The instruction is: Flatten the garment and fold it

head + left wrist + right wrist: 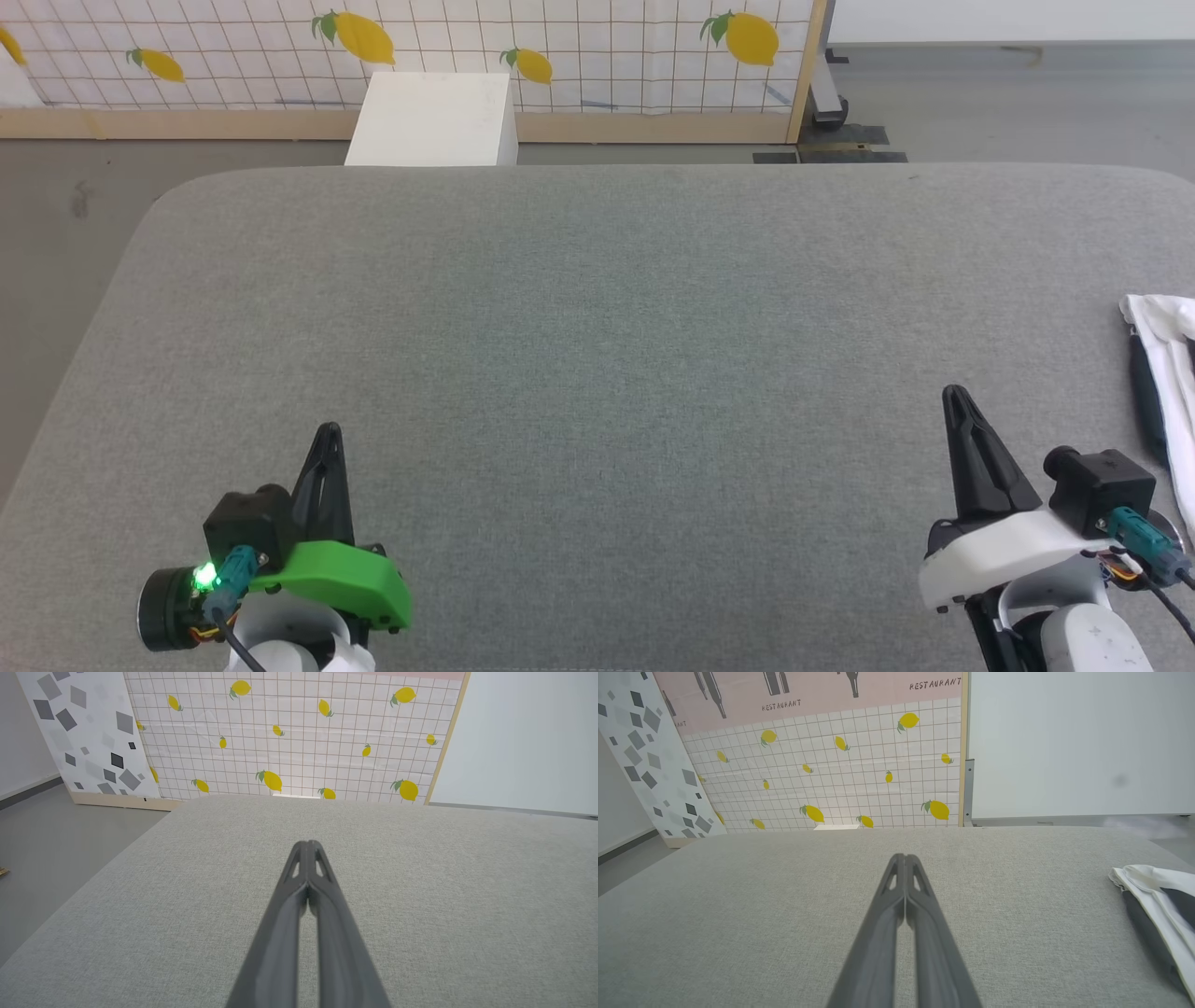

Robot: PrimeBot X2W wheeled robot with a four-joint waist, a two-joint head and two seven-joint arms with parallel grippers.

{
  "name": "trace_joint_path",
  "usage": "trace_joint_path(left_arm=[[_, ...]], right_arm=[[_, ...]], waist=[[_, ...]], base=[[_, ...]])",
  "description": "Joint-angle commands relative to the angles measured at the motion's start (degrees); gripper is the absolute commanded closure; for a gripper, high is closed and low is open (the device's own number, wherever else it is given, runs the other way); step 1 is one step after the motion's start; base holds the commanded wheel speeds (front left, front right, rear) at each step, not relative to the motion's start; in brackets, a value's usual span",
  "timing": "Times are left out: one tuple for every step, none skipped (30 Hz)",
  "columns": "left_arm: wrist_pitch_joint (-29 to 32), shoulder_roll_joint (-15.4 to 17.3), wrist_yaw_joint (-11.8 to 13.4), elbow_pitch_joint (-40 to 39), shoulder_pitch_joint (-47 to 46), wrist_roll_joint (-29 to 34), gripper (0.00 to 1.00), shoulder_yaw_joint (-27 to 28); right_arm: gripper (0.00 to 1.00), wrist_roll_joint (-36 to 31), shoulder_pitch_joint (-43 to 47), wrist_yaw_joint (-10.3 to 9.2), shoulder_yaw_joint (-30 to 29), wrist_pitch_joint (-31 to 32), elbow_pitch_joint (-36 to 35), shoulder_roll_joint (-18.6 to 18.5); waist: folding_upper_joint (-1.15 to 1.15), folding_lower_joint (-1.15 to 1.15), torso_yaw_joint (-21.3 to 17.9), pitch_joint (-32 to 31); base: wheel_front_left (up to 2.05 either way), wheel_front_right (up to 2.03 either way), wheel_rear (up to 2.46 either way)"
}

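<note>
The garment (1165,373) lies bunched at the far right edge of the grey table (597,355), white cloth with a black strip along its left side; most of it is cut off by the frame. In the right wrist view the garment (1157,896) sits to the right of the fingers. My right gripper (954,397) is held shut well above the table's front right, a little left of the cloth and not touching it. Over the front left of the table my left gripper (329,434) is shut on nothing. Both pairs of fingertips meet in the wrist views (308,845) (905,857).
A white box (434,119) stands on the floor beyond the table's far edge. Behind it runs a lemon-patterned panel (560,47) with a wooden frame. Grey floor lies to the left of the table (51,849).
</note>
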Motion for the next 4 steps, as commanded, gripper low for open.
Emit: trace_joint_path(left_arm=[[0.4, -0.2, 0.0, -0.4, 0.8, 0.5, 1.00, -0.1], [0.5, -0.2, 0.0, -0.5, 0.8, 0.6, 1.00, -0.1], [0.6, -0.2, 0.0, -0.6, 0.9, 0.7, 1.00, -0.1], [0.7, -0.2, 0.0, -0.7, 0.9, 0.7, 1.00, -0.1]], right_arm=[[1.00, -0.7, 0.7, -0.03, 0.2, 0.5, -0.6, 0.0], [1.00, -0.8, 0.8, -0.03, 0.2, 0.6, -0.7, 0.0], [1.00, -0.9, 0.8, -0.03, 0.2, 0.7, -0.8, 0.0], [1.00, -1.0, 0.9, -0.03, 0.3, 0.8, -0.9, 0.0]], waist=[[0.00, 0.00, 0.0, 0.0], [0.00, 0.00, 0.0, 0.0], [0.00, 0.00, 0.0, 0.0], [0.00, 0.00, 0.0, 0.0]], base=[[0.00, 0.00, 0.00], [0.00, 0.00, 0.00], [0.00, 0.00, 0.00], [0.00, 0.00, 0.00]])
